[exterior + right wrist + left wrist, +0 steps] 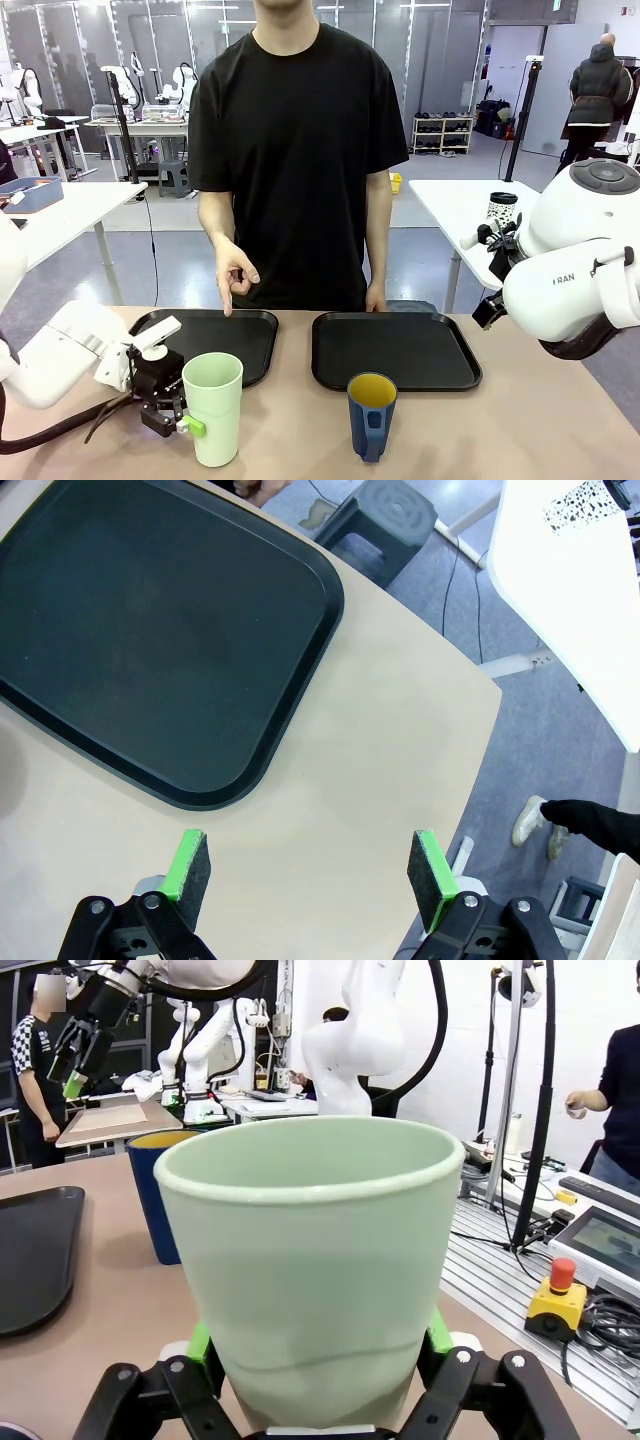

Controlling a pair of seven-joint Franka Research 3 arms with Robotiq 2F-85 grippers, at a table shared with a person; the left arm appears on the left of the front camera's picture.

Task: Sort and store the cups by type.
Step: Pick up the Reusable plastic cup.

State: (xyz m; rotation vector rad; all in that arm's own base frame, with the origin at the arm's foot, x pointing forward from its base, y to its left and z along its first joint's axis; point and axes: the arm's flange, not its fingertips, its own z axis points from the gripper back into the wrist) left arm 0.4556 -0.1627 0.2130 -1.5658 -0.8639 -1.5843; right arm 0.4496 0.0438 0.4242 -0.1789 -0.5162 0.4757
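Front view, starting at your left: the left pincer (188, 415) sits low over the light wooden table (480, 430), at the foot of the tall pale green handleless plastic tumbler (212, 405). The tumbler stands upright on the table. One green pad (195, 427) lies against its lower wall.

In the left wrist view the tumbler (310, 1260) stands between the left pincer's (318, 1345) two fingers. A green pad (200, 1345) touches it on each side, so the pincer is clamped on the tumbler.

Beyond the left pincer lies a black rectangular plastic tray (215, 335), and a person's hand (235, 275) hangs above its far edge.

To the right of the left pincer, just past the tumbler, stands the shorter dark blue mug with a handle and yellow inside (371, 415), apart from the tumbler. A second black tray (395, 350) lies behind it.

Your right arm (570, 280) hangs high at the right.

In the right wrist view the right pincer (310, 865) has its fingers wide apart and grips nothing. Bare table (380, 730) lies below it, and the second tray's (150, 630) corner is ahead and to one side.
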